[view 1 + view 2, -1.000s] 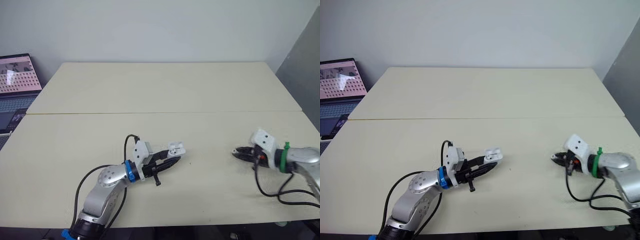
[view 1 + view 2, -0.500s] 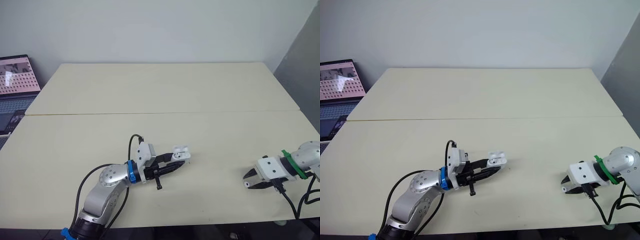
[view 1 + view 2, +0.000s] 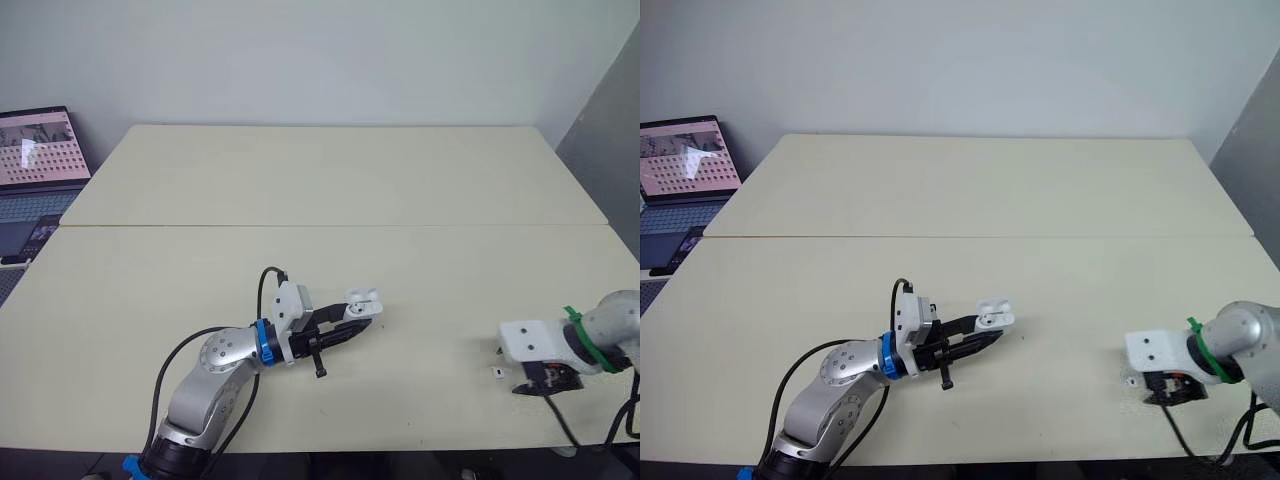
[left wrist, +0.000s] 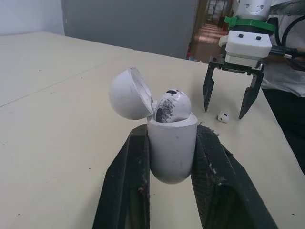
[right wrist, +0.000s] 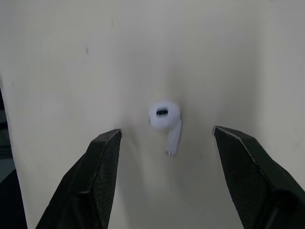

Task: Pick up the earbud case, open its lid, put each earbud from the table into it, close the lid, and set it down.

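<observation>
The white earbud case (image 4: 171,143) stands upright between the fingers of my left gripper (image 3: 366,318), which is shut on its body just above the table. Its lid (image 4: 128,93) is tipped open and one earbud (image 4: 171,104) sits inside. A second white earbud (image 5: 166,121) lies on the table near the front right (image 3: 498,373). My right gripper (image 5: 167,131) points down over it, open, with one finger on either side and neither touching it. The left wrist view also shows the right gripper (image 4: 224,110) astride that earbud (image 4: 222,116).
The cream table (image 3: 330,180) has a seam running across its middle. A laptop (image 3: 35,160) with a lit screen sits off the table's far left corner. The table's right edge (image 3: 590,190) borders a grey wall.
My right gripper has swung from pointing left to pointing down over the loose earbud, and its fingers have opened. The left gripper and the case have barely moved.
</observation>
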`<move>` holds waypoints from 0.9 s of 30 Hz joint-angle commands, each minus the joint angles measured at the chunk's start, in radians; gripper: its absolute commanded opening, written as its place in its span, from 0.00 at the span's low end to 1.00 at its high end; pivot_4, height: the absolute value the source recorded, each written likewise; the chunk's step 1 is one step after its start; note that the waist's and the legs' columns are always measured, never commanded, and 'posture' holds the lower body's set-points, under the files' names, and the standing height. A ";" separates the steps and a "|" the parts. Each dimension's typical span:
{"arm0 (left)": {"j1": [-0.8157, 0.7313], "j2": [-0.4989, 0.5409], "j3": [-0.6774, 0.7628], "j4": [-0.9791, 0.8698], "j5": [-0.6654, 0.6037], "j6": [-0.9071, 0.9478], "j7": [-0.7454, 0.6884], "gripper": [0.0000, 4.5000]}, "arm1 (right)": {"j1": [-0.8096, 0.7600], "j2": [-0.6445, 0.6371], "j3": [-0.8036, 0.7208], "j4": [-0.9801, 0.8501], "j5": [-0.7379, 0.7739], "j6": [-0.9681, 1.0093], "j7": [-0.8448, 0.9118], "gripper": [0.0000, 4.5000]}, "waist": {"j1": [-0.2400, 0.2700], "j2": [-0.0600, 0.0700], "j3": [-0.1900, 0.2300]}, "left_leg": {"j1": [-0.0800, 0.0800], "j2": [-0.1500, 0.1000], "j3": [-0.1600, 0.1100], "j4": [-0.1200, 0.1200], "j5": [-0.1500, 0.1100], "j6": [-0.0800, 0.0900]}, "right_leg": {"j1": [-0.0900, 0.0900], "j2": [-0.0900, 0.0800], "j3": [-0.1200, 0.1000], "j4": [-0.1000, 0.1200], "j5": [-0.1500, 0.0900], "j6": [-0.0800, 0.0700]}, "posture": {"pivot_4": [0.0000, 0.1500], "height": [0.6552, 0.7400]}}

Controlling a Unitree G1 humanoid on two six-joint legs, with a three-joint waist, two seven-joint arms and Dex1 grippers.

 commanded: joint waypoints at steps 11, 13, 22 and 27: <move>-0.027 0.005 -0.007 -0.010 0.005 -0.024 -0.014 0.17 | -0.036 0.035 0.099 -0.191 -0.068 0.361 -0.104 0.71 | -0.001 0.000 0.000 | 0.000 0.000 0.000 0.000 0.000 0.000 | 0.000 0.000 -0.001 0.000 0.000 0.000 | 1.00 1.00; -0.029 0.005 -0.007 -0.006 0.005 -0.025 -0.016 0.17 | -0.041 0.034 0.101 -0.197 -0.052 0.381 -0.093 0.71 | -0.001 -0.001 0.000 | 0.000 0.000 0.000 0.000 0.000 0.000 | 0.000 0.000 -0.001 0.000 0.000 0.000 | 1.00 1.00; -0.026 0.006 -0.008 -0.003 0.008 -0.029 -0.021 0.17 | -0.058 0.020 0.109 -0.215 -0.020 0.402 -0.096 0.09 | -0.004 -0.001 0.000 | 0.000 0.000 0.000 0.000 0.000 0.000 | 0.000 0.000 -0.002 0.000 0.000 0.000 | 1.00 1.00; -0.026 0.003 -0.009 -0.003 0.012 -0.029 -0.019 0.17 | -0.052 0.001 0.091 -0.210 -0.016 0.387 -0.102 0.08 | -0.004 -0.001 0.000 | 0.000 0.000 0.000 0.000 0.000 0.000 | 0.000 0.000 -0.002 0.000 0.000 0.000 | 1.00 1.00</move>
